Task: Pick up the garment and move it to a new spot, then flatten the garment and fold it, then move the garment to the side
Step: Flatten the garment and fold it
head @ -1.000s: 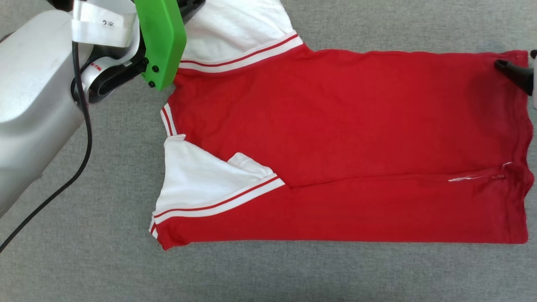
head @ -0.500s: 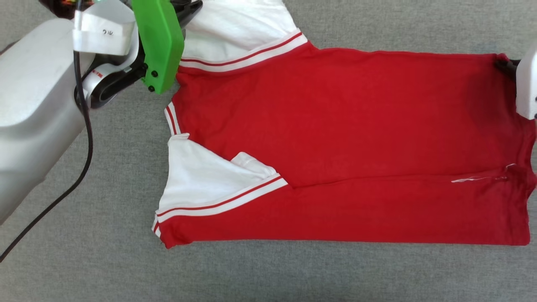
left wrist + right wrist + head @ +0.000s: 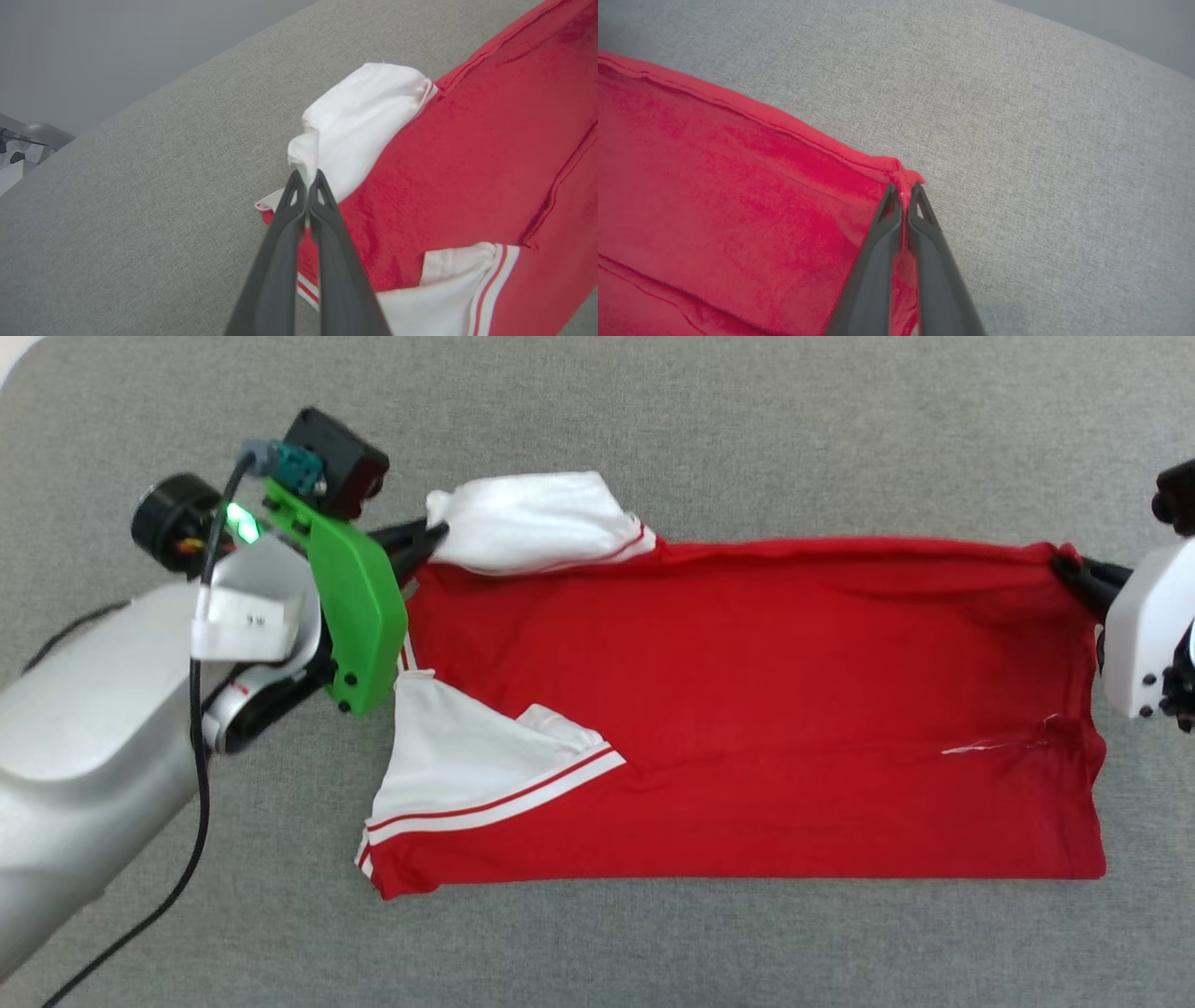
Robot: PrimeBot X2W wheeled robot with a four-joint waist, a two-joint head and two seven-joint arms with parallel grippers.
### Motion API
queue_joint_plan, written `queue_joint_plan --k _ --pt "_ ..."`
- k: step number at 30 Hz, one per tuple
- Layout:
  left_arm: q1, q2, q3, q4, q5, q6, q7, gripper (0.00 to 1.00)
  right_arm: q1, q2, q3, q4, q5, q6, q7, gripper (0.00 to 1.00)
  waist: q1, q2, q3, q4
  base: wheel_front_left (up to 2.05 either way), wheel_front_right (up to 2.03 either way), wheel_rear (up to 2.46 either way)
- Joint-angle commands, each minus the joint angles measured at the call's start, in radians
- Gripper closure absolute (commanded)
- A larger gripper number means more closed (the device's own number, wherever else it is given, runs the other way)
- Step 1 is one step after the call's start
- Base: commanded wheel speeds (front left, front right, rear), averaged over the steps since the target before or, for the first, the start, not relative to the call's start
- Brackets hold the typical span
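The right claw [image 3: 1064,565] has just snapped shut on the far right hem corner of the shirt [image 3: 747,709], where a second ago it stood open beside that corner. The left claw [image 3: 431,534] is clenched on the bunched far sleeve [image 3: 532,523]. With both far corners pinched, the far edge is pulled taut between the claws and appears to be coming up off the counter [image 3: 747,420]. The head camera has shifted too, so not all the change is the cloth's.

This looks like the start of a fold, carrying the far long side toward the near one.

The shirt lies lengthwise across the middle of the counter, collar end left, hem right. Its near long side is already turned in, with the near sleeve [image 3: 467,756] lying on top.

Bare counter runs along both the near and far sides, so there is room either way. The counter's far edge shows in the wrist views, well apart from the cloth. The left forearm and its cable [image 3: 191,859] crowd the near left.
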Motion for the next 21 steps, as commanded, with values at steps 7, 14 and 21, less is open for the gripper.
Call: queue_joint_plan --k 7,14,21 --pt "0.175 0.072 -0.039 -0.121 -0.028 0.078 -0.038 1.00 0.202 -0.030 -0.035 -0.088 0.016 -0.001 -0.072 1.00 0.0000 0.0000 -0.108 0.007 0.00 0.00 0.00" --pt "0.322 0.102 -0.086 -0.184 -0.051 0.134 -0.062 1.00 0.401 -0.019 -0.107 -0.168 0.013 -0.001 -0.091 1.00 0.0000 0.0000 -0.136 0.011 0.00 0.00 0.00" --pt "0.415 0.094 -0.101 -0.172 -0.084 0.167 -0.092 1.00 0.517 0.026 -0.153 -0.194 0.001 -0.001 -0.061 1.00 0.0000 0.0000 -0.107 0.006 0.00 0.00 0.00"
